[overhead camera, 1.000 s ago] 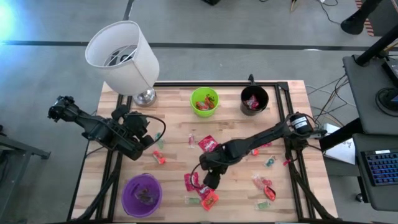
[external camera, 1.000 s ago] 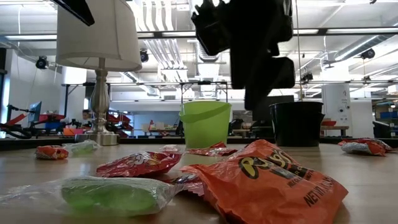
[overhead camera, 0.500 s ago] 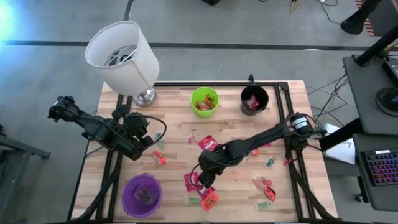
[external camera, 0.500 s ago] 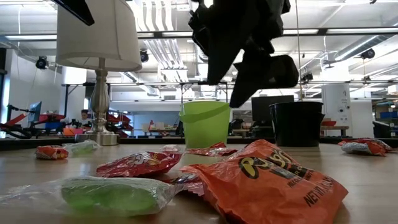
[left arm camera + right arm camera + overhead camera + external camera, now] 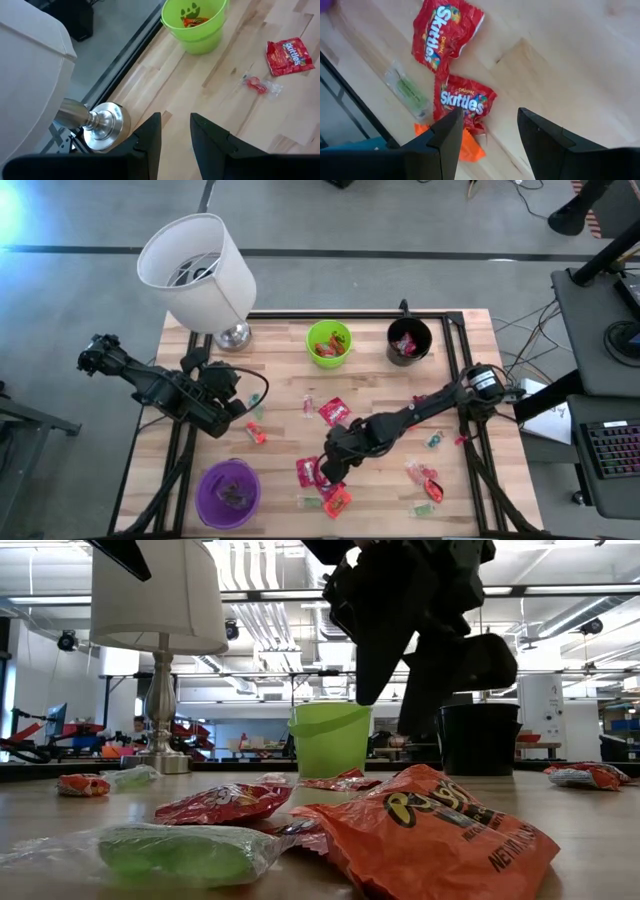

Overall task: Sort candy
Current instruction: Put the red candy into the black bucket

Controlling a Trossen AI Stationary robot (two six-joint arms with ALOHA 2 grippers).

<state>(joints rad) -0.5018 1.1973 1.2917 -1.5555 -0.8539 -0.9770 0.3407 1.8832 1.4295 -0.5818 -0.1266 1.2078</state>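
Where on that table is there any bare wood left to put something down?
Bare wood lies between the green cup and the right gripper, and along the front edge between the packet cluster and the sweets near. It is crowded around that cluster, beside the purple cup.

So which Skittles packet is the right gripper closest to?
The lower Skittles packet, just ahead of the open right gripper, touching the orange wrapper; the other packet lies farther off.
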